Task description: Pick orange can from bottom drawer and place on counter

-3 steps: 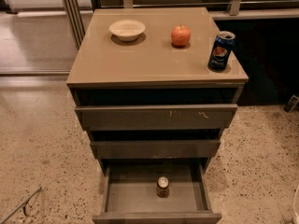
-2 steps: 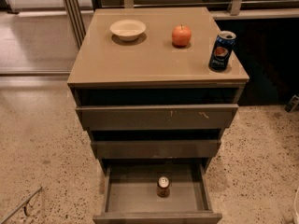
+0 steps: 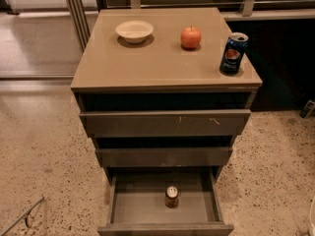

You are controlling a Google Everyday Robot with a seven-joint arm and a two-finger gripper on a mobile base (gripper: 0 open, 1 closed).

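Note:
The orange can (image 3: pixel 172 196) stands upright in the open bottom drawer (image 3: pixel 128 210), near the middle of its floor, silvery top facing up. The drawer is pulled out toward me under two shut upper drawers. The counter (image 3: pixel 147 63) is the cabinet's tan top above them. My gripper is not in view. Only a pale sliver (image 3: pixel 312 215) shows at the right bottom edge, and I cannot tell what it is.
On the counter stand a white bowl (image 3: pixel 134 31) at the back left, a red-orange apple (image 3: pixel 191 37) at the back middle and a dark-blue Pepsi can (image 3: pixel 233 53) at the right edge. Speckled floor surrounds the cabinet. A thin metal rod (image 3: pixel 22 219) lies at the bottom left.

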